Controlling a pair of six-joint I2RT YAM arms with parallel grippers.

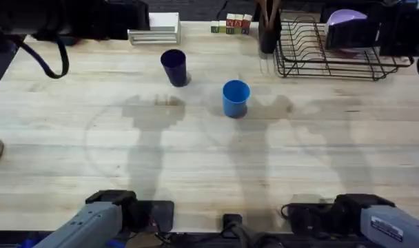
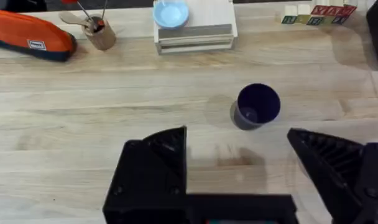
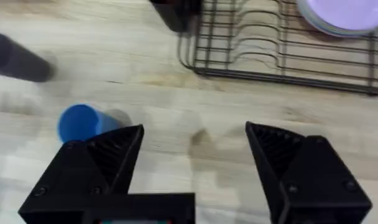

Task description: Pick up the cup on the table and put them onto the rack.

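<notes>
Two cups stand upright on the wooden table: a dark navy cup [image 1: 174, 67] toward the back and a bright blue cup [image 1: 236, 98] near the middle. The black wire rack [image 1: 326, 52] sits at the back right, and a purple plate [image 1: 344, 24] rests in it. My left gripper [image 2: 239, 165] is open and holds nothing, with the navy cup [image 2: 257, 107] a short way ahead of it. Open and empty too, my right gripper [image 3: 195, 149] hovers near the blue cup [image 3: 80, 122], which is off to one side of its fingers. The rack [image 3: 288, 46] lies beyond.
A white stepped stand [image 2: 195, 31] with a light blue bowl [image 2: 171, 12] stands at the back. An orange pouch [image 2: 27, 37] and a wooden utensil pot [image 2: 101, 34] are nearby. Letter blocks [image 1: 230, 25] and a dark holder [image 1: 268, 31] sit beside the rack.
</notes>
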